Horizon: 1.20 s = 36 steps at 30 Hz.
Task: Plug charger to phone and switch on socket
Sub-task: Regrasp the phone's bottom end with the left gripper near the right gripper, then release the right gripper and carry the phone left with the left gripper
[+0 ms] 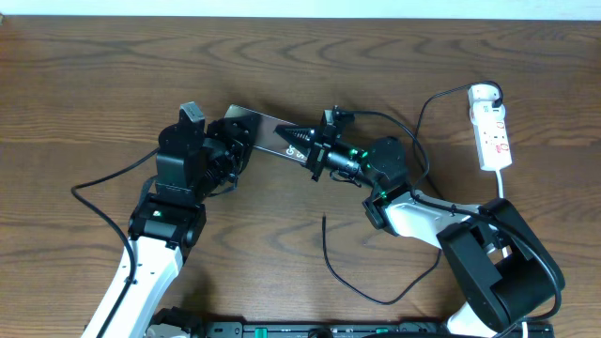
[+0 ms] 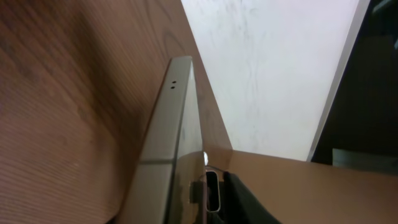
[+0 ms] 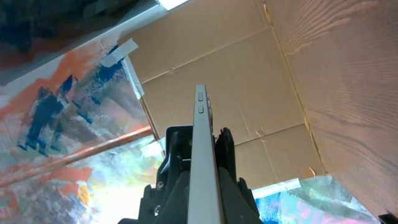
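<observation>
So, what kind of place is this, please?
Probably an indoor robot workbench, not a home: a left arm and a right arm stand at a wooden table, a white power strip lies on it, and what looks like cardboard shows nearby.

Shows the phone (image 2: 171,130) edge-on, slanting from 6 o'clock up toward 12. Catches wood-grain bench (image 2: 62,112) at 9 o'clock, the left gripper's dark finger (image 2: 249,202) against the phone at 5 o'clock.

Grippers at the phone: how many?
2. The right gripper is shut on the phone at the end nearer the socket. The left gripper is at the opposite end, but its grip is unclear.
</observation>
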Motion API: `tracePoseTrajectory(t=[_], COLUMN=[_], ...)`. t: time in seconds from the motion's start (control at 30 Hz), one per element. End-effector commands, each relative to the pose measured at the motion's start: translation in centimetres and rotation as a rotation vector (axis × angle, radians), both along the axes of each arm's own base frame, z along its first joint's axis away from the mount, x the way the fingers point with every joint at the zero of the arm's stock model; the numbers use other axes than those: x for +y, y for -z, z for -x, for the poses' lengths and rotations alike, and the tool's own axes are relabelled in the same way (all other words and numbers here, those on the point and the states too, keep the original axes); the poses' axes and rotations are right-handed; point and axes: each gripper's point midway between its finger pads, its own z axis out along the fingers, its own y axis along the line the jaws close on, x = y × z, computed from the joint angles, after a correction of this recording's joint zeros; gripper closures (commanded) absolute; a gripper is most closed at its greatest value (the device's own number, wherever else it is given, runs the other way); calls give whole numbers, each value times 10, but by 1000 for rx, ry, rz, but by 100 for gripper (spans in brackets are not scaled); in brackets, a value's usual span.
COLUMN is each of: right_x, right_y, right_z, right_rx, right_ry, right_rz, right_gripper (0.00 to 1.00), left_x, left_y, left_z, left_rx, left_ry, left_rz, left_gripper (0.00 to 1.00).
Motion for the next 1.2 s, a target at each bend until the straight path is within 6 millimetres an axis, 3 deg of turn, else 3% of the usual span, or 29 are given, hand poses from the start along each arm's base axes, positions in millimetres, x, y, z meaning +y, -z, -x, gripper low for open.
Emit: tracePoseTrajectory(t=[0.0, 0.57, 0.73, 0.77, 0.83, 1.17], right_x=[2, 3, 3, 3, 3, 4], right_y=[-9, -9, -9, -9, -9, -9], right_z=[2, 4, 4, 4, 4, 6], right_rx=[-17, -19, -19, -19, -19, -20], right_ry=[-12, -27, -27, -27, -27, -36], right_rz=[-19, -17, -17, -17, -17, -16], right_gripper=[98, 99, 98, 99, 98, 98], left_x=[1, 7, 8, 8, 8, 8], left_y=[0, 6, 7, 7, 7, 7], left_z=[-1, -4, -5, -5, -5, -5], left_rx=[-2, 4, 6, 6, 6, 6], left_ry=[-1, -27, -36, -37, -37, -37], left_rz=[2, -29, -34, -35, -35, -35], left_gripper=[73, 75, 81, 89, 92, 93])
